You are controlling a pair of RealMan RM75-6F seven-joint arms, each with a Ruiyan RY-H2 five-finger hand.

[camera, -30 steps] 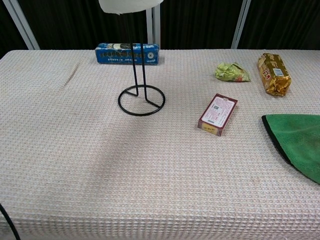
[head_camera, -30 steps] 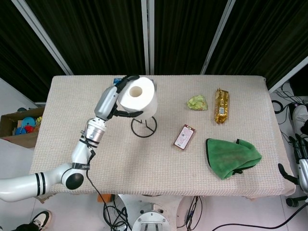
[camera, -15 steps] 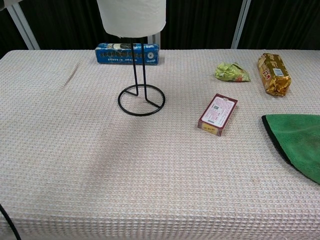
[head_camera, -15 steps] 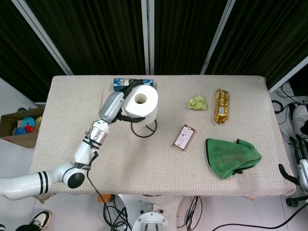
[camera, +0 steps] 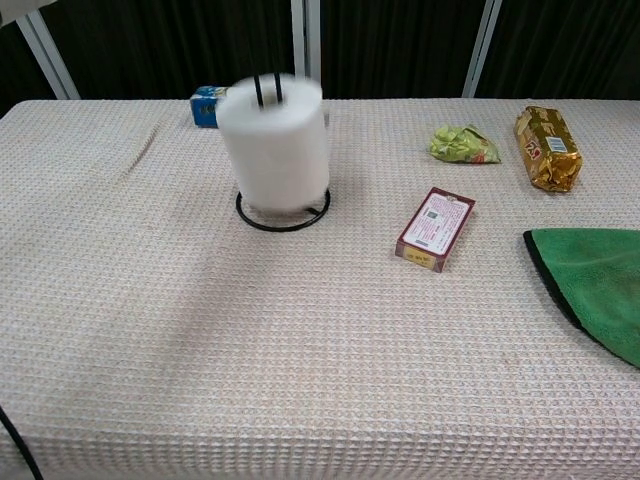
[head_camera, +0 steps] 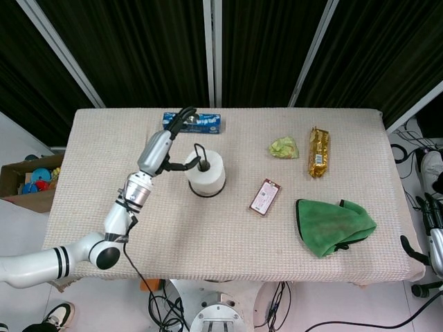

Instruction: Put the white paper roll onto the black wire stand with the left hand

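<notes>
The white paper roll (head_camera: 205, 173) sits low on the black wire stand (head_camera: 199, 148), whose rods poke up through its core. In the chest view the roll (camera: 275, 140) is motion-blurred, with the stand's base ring (camera: 283, 222) showing under it. My left hand (head_camera: 166, 144) hovers just left of the roll and above it, fingers spread and holding nothing; one finger reaches toward the roll's side. The chest view does not show this hand. The head view shows my right hand at the right edge.
A blue box (head_camera: 201, 122) lies behind the stand at the far edge. To the right are a green snack bag (head_camera: 284, 147), a gold packet (head_camera: 318, 152), a red box (head_camera: 265, 197) and a green cloth (head_camera: 332, 225).
The roll was held high over the stand's tip, then came down over the rods. My left hand has let it go and the roll has dropped to the base.
</notes>
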